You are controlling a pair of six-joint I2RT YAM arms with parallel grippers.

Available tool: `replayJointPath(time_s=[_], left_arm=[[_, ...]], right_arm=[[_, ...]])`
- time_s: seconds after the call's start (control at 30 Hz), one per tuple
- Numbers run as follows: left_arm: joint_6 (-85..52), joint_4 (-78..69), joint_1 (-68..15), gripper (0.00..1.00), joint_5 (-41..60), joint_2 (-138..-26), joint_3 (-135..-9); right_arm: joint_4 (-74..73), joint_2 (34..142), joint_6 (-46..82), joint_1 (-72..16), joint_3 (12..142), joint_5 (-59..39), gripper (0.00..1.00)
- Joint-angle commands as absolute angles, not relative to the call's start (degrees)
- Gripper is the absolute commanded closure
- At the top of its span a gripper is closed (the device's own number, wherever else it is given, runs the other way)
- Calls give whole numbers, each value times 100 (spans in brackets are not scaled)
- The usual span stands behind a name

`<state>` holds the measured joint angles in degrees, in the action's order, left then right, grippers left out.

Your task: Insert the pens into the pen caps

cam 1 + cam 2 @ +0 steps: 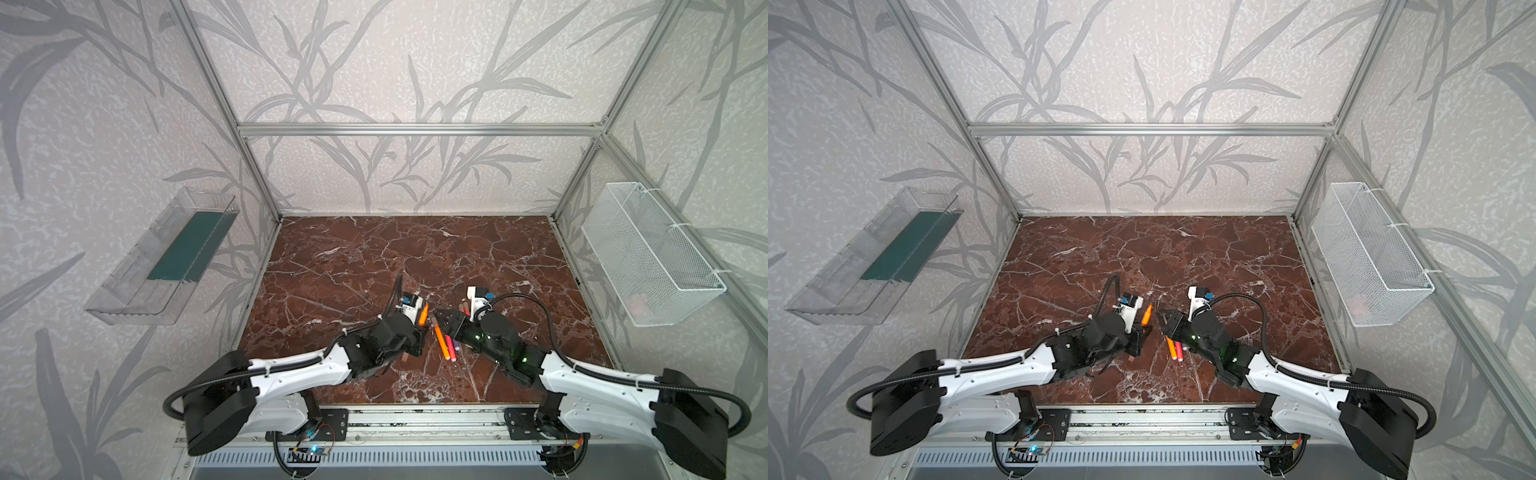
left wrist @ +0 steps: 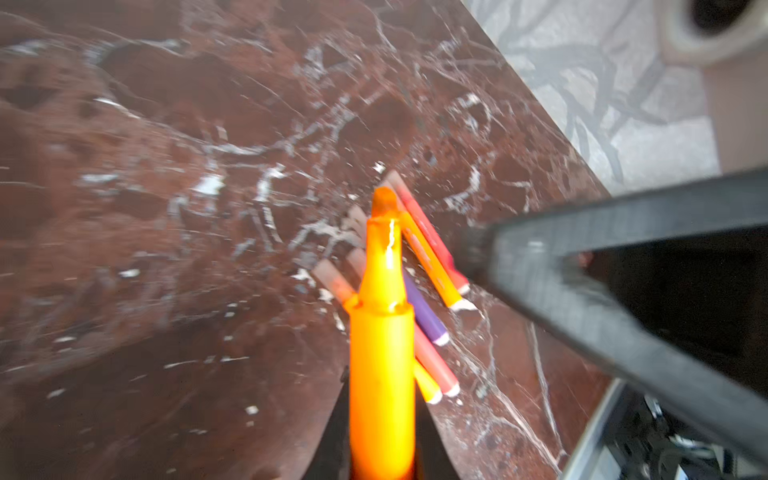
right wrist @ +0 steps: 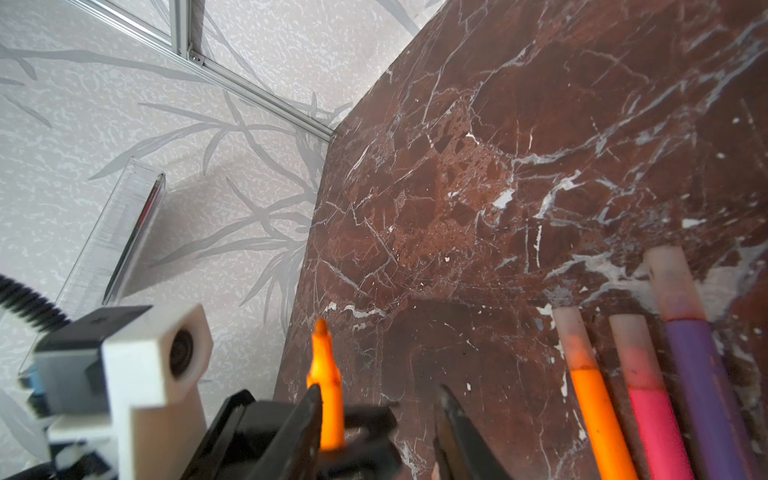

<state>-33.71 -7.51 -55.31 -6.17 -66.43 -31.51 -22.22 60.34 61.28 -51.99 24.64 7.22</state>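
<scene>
Uncapped orange pen (image 2: 382,332) clamped in left tool (image 2: 382,415), tip pointing far, over mid worktop (image 1: 374,257). Right tool (image 3: 380,388) jaws apart, holding nothing, close beside that pen. Capped pens (image 3: 594,399) lie on worktop between the arms.

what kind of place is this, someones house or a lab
Most likely a robot test cell, not a home: an aluminium frame holds wallpaper-printed panels around a marble-look tabletop, with two robot arms mounted at its front edge.

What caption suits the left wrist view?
Left gripper holds a bare-tipped orange marker pen above capped pens lying on red-brown marble table.
</scene>
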Motion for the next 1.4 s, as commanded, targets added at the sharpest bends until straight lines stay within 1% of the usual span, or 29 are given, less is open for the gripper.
replayJointPath(time_s=[0.0,0.1,0.17,0.33,0.5,0.6,0.77,0.9,1.27,1.3,1.37], left_arm=[[-3647,91,-4908,100,-947,-5745,-2901],[-3609,686,-4340,100,-949,-5126,-2771],[-3562,806,-4007,100,-822,-4892,-2667],[-3577,929,-3444,100,-459,-4682,-2456],[-3537,1279,-3383,100,-638,-4395,-2387],[-3439,1675,-3337,100,-938,-4068,-2356],[-3352,2036,-3195,100,-914,-3694,-2275],[-3363,2019,-3117,100,-795,-3497,-2121],[-3474,2153,-3094,100,-593,-3235,-2067],[-3472,2180,-3091,100,-573,-3218,-2077],[-3478,2222,-3088,100,-589,-3159,-2075]], right_arm=[[-842,5939,5626,-5261,2919,892,56],[-515,6112,5450,-5513,3105,1059,56],[-349,6352,5341,-5751,3224,1269,55],[170,7226,5115,-6156,3725,1285,55],[694,8153,4871,-6544,4295,1485,55],[802,8756,4798,-6657,4597,1353,55],[956,9485,4729,-6791,5069,1330,55],[1071,9917,4655,-6839,5400,1345,54],[1480,10370,4701,-7022,5713,1672,55],[1522,10397,4704,-7023,5726,1706,56],[1639,10443,4709,-7031,5774,1797,62]])
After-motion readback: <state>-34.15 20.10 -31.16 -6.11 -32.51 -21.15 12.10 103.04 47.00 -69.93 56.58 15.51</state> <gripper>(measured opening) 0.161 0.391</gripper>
